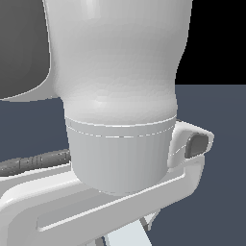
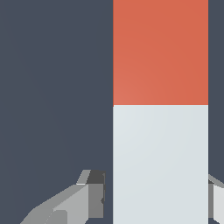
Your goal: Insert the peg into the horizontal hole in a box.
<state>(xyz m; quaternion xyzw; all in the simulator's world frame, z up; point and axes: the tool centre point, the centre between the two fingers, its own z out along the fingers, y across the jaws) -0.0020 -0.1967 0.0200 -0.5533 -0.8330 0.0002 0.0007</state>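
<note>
The wrist view shows the peg (image 2: 160, 109) lying between the two fingers of the gripper (image 2: 157, 197), its red-orange end leading away from the camera and its pale grey-white length running back between the fingertips (image 2: 94, 192). One fingertip stands just beside the peg's edge, with a thin dark gap visible; the other meets or nearly meets the opposite edge. Whether the jaws clamp the peg cannot be told.

The grasp stage is thus under way; lifting, aligning and inserting appear to remain. Neither the box nor the hole is visible in either view.

In the exterior view the arm (image 1: 120, 96) fills most of the frame, hiding the workspace. The dark floor (image 2: 52, 87) beside the peg shows nothing else, suggesting open room there.
</note>
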